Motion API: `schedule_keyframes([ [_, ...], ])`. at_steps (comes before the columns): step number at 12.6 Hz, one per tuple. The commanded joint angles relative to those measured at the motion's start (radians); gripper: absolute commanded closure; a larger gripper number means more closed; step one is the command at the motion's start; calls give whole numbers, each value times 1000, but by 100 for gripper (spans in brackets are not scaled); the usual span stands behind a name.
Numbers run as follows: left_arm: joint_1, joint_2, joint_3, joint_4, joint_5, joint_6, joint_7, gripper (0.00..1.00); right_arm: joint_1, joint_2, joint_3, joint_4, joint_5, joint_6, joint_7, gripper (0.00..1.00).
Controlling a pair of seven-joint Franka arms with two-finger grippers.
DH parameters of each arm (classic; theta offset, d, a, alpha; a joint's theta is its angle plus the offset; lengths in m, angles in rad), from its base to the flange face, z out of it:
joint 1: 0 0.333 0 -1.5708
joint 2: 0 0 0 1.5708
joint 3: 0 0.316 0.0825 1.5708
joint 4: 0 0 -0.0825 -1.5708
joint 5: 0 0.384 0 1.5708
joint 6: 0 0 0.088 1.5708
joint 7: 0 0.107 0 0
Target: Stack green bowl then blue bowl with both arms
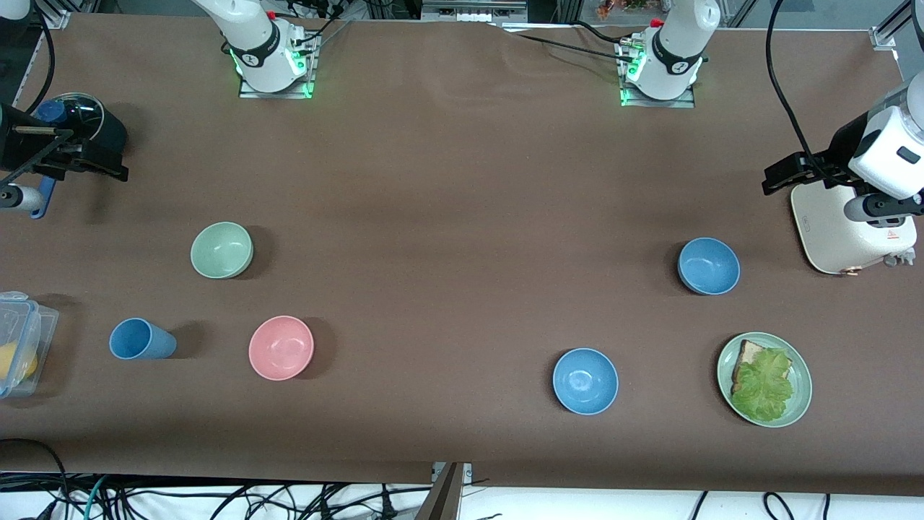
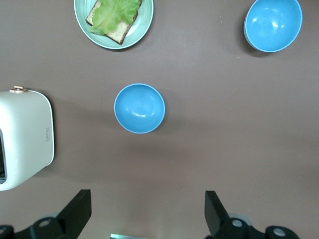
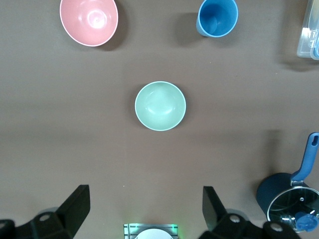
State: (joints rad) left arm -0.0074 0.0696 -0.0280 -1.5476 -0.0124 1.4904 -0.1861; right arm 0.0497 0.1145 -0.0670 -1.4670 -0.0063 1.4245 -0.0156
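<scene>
Nothing is stacked yet, so the whole job is ahead of me.

At the right arm's end of the table, my right gripper (image 3: 144, 211) hangs high near the lidded blue pot (image 1: 79, 119). Its fingers are spread wide with nothing between them. The green bowl (image 1: 221, 250) sits upright and empty on the brown table (image 1: 447, 217), square under my right wrist camera. On the front view's clock face, the blue cup (image 1: 141, 339) stands upright at seven o'clock from that bowl, and the pink bowl (image 1: 281, 347) stands at five o'clock.

Toward the left arm's end, a second blue bowl (image 1: 585, 380) stands by itself. At about one o'clock from it is the blue bowl (image 1: 709, 266), which my left wrist camera centres, so I judge that one to be mine to carry. The plate with bread and lettuce (image 1: 800, 404) is at five o'clock from it.

My left gripper (image 2: 147, 214) hovers by the white toaster (image 1: 837, 231), fingers parted wide and empty.

Still to do: grasp the green bowl, set it down, then nest the blue bowl in it.
</scene>
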Motion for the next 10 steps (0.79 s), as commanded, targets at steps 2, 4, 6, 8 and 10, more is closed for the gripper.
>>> schedule_keyframes([
  [2,3,-7,-4,6,14,-12,-4,0,-13,-13,13,-13,-11,8,11,0],
  [4,3,-7,-4,6,14,-12,-4,0,-13,-13,13,-13,-11,13,11,0],
  [6,3,-7,-4,4,14,-12,-4,0,-13,-13,13,-13,-12,16,11,0],
  [8,3,-7,-4,4,14,-12,-4,0,-13,-13,13,-13,-12,22,9,0],
  [10,3,-7,-4,6,14,-12,-4,0,-14,-7,13,-13,-12,22,9,0],
])
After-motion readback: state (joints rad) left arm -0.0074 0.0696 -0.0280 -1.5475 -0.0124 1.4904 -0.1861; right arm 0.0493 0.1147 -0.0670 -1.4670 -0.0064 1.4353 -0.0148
